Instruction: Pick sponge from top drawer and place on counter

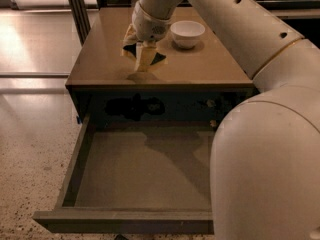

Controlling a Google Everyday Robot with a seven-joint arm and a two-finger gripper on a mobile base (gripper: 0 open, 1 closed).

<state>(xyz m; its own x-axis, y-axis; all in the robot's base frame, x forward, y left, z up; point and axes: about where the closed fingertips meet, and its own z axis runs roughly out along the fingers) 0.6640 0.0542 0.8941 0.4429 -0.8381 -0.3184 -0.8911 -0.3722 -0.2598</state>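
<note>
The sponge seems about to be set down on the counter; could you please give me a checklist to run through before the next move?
1. Sponge held in the gripper: ok.
2. Gripper above the counter, not above the drawer: ok.
3. Sponge resting on the counter: not ok; a shadow under it suggests a gap.
4. Spot beneath the sponge bare: ok; the bowl stands apart, farther back.
5. Nothing left on the drawer floor: ok where visible; the arm hides one side.
6. Sponge held level for a flat landing: cannot tell.
</note>
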